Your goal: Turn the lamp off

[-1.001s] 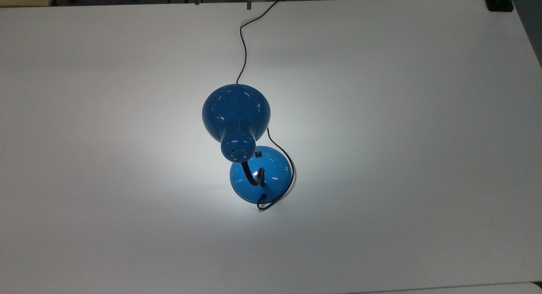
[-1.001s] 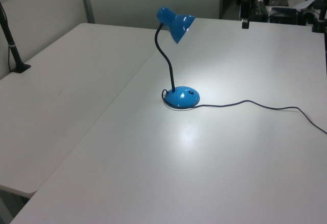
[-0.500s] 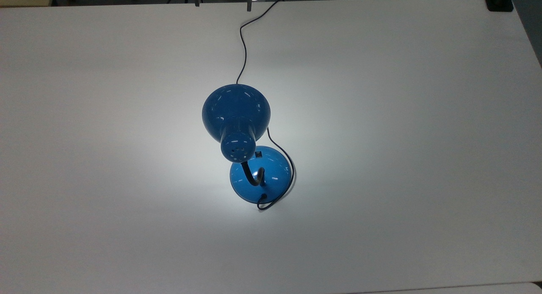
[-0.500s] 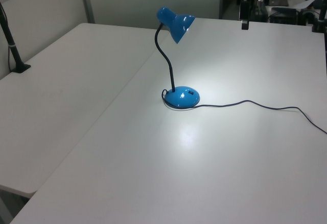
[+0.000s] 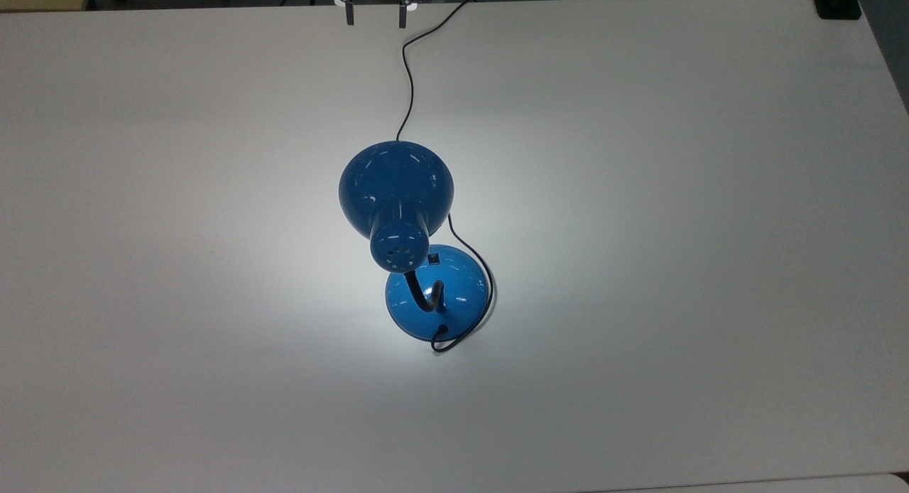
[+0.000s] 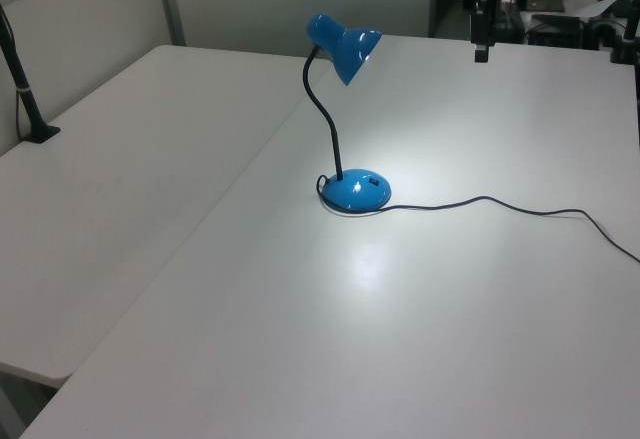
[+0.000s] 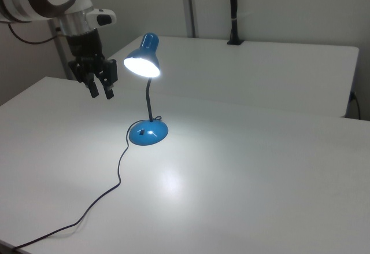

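Observation:
The lamp is lit and stands mid-table, with its glossy blue shade (image 5: 395, 187) leaning over a round blue base (image 5: 458, 294) on a black gooseneck. A small black switch (image 5: 433, 259) sits on the base's far side in the top view. The shade (image 7: 143, 60) glows white, and a bright patch lies on the table. The lamp (image 6: 345, 47) has its thin black cord (image 5: 406, 74) running toward the top view's upper edge. My gripper (image 5: 375, 17) hangs open and empty above the table's far edge, well away from the lamp. In the right view the gripper (image 7: 101, 92) is left of the shade.
The white table (image 5: 675, 194) spreads wide around the lamp. A black clamp (image 5: 838, 6) sits at the top view's upper right corner. A black post (image 7: 233, 11) is clamped at the far edge in the right view. The cord trails across the table (image 6: 520, 207).
In the top view the gripper's fingers have come a little further in from the upper edge and now stand closer together. The lamp has not moved and stays lit.

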You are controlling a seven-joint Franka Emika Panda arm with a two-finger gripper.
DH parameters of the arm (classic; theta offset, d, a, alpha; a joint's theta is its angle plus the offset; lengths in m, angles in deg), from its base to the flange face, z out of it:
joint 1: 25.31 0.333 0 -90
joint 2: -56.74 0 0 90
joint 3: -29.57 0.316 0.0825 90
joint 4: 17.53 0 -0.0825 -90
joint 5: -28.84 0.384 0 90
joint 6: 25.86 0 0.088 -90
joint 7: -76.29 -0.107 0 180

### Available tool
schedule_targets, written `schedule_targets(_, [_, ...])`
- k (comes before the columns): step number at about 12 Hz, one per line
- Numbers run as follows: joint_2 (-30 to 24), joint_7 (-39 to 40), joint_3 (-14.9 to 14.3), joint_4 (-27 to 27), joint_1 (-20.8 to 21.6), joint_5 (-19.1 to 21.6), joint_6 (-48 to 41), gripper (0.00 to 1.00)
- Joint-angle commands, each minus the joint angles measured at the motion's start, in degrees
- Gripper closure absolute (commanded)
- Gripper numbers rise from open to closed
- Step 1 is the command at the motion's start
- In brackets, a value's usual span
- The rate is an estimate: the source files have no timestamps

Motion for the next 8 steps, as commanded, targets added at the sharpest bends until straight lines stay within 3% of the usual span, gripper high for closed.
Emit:
schedule_targets(1, [1.51, 1.19, 0.31, 1.29, 0.6, 0.11, 0.36, 1.0])
schedule_targets(8, [1.42, 1.19, 0.32, 1.38, 0.43, 0.11, 1.16, 1.0])
